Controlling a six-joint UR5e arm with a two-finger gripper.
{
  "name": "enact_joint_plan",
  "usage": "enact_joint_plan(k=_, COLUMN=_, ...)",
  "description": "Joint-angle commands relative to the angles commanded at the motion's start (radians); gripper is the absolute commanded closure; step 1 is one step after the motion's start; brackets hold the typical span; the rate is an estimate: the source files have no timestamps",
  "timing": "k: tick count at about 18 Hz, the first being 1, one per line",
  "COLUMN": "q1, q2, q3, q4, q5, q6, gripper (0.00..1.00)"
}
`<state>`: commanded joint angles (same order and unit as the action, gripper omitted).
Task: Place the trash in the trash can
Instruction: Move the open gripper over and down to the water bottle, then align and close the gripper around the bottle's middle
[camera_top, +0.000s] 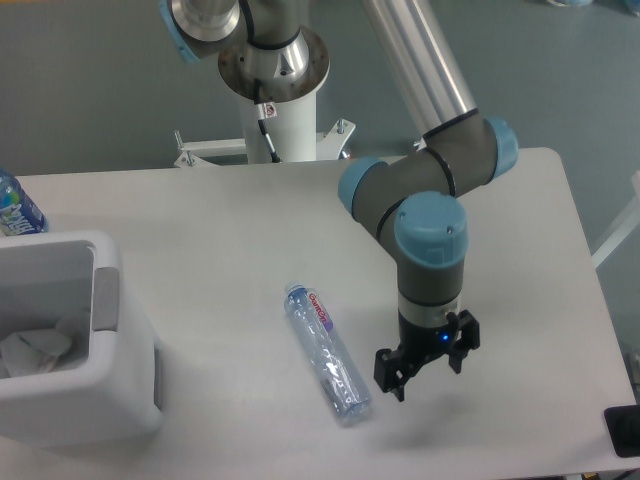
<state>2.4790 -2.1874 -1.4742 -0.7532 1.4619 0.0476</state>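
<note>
Blue-labelled bottle (17, 207) at table's (230, 230) left edge; dark object (623, 431) at right corner

Silver metal arm tubes (420, 60), grey joint housings with pale blue round end caps (431, 228), white pedestal base (280, 125) under a shiny steel flange, black cable down the pedestal, bolted feet, black two-finger tool (427, 368) with a small blue light.

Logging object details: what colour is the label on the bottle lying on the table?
Red-purple, on the clear bottle; the fixed camera view shows it.
</note>
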Motion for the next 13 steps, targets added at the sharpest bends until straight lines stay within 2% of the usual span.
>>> enact_joint_plan(k=4, q1=-0.032, q2=-0.031, q3=-0.002, q4=0.000, q5=0.003, q6=0.009, gripper=0.00)
enact_joint_plan(k=13, q1=-0.074, q2=-0.061, q3=-0.005, q4=0.000, q5=0.009, q6=0.005, gripper=0.00)
